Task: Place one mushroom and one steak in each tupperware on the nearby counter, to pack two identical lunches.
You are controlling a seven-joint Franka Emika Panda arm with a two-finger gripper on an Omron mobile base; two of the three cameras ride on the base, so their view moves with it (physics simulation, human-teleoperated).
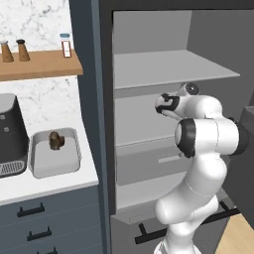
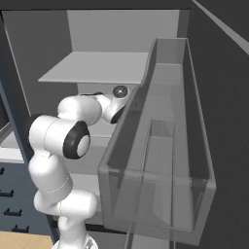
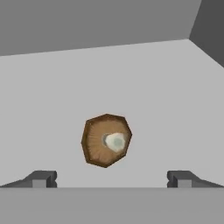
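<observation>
Mushroom (image 3: 106,140): centre of the hand view, lying on a pale grey fridge shelf (image 3: 175,100), gills and stem facing us.

Gripper (image 3: 112,183): spread wide, empty, fingers at the lower corners.

Tupperware (image 1: 40,166): left of the left base view, on the counter (image 1: 59,184), one brown item inside.

Risk, as we judge it: the rounded cap may roll or squirt from the closing fingers.
</observation>
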